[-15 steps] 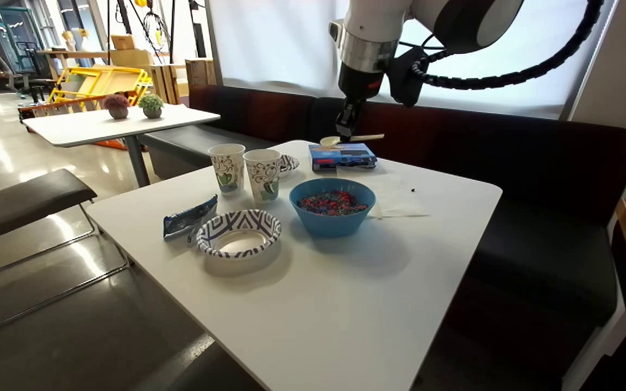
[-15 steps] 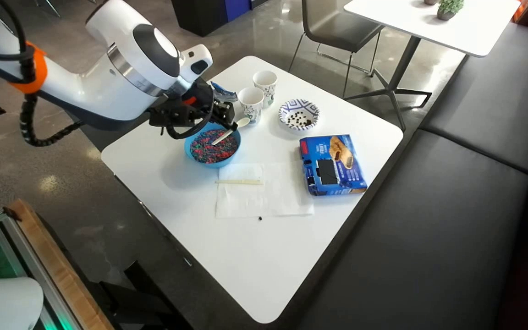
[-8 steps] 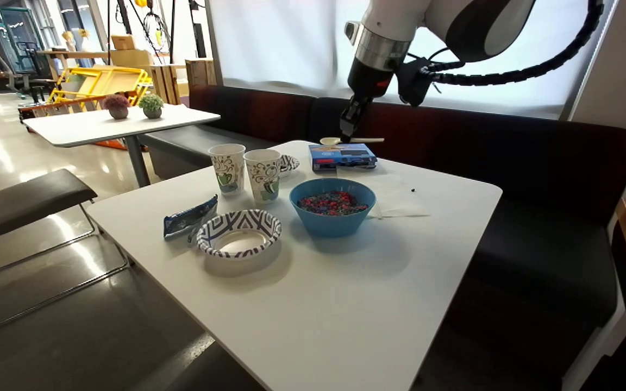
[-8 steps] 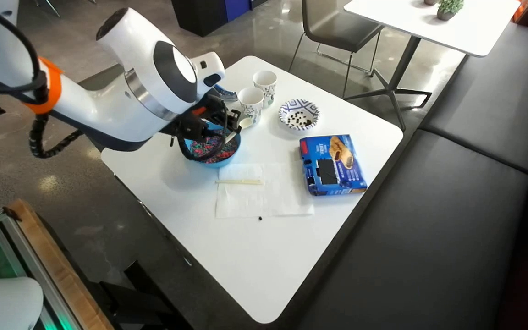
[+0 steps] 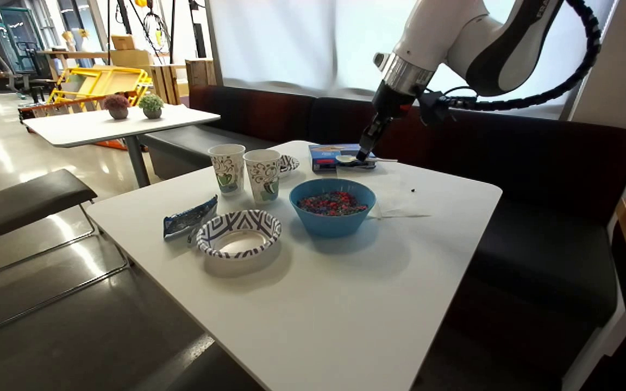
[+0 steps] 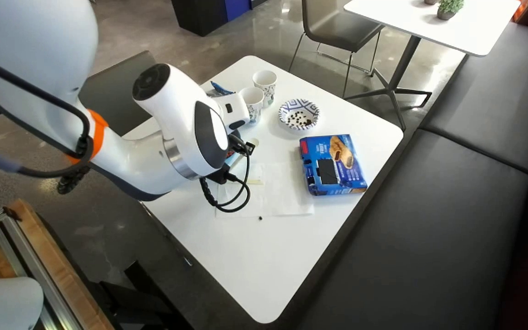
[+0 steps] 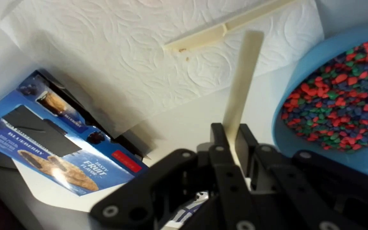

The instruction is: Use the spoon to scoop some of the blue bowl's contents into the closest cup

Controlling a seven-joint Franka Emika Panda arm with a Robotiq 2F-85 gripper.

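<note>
Gripper (image 7: 231, 132) pinching spoon (image 7: 243, 80) above white table (image 6: 264, 266), dark bench (image 6: 433, 220) alongside.

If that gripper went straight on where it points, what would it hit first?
Past the spoon it holds, the gripper would probably meet the table, between the paper towel and the blue bowl; depth is unclear, so it may be the towel's edge.

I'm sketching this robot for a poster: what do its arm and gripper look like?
The arm is white and rounded, with dark panels, a silver ring, an orange band and a ribbed black cable. The gripper is black, with slim linked fingers and round silvery screw heads.
</note>
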